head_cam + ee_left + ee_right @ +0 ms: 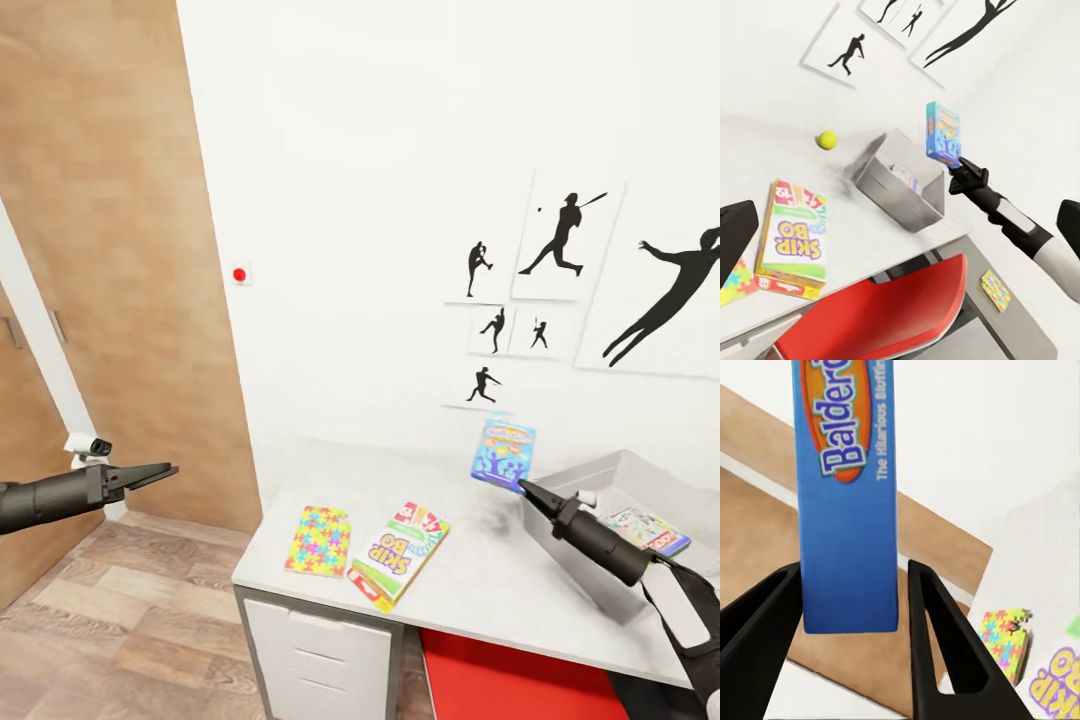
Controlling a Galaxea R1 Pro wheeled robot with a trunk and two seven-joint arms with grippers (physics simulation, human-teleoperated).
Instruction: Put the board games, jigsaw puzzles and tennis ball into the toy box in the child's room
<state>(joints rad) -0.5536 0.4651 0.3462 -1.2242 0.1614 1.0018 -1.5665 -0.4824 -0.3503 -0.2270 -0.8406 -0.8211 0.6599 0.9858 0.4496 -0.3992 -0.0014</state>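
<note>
My right gripper is shut on a blue board game, held upright above the table just beside the toy box. In the right wrist view the blue box stands between the black fingers. Another printed game lies inside the toy box. A white and green Skip-Bo game and a jigsaw puzzle lie flat near the table's front left corner. The tennis ball rests on the table by the wall. My left gripper hovers open, left of the table.
A red chair is tucked under the table beside white drawers. A second jigsaw puzzle lies on a lower grey surface past the chair. A wooden door stands at the left. The wall behind carries black silhouette pictures.
</note>
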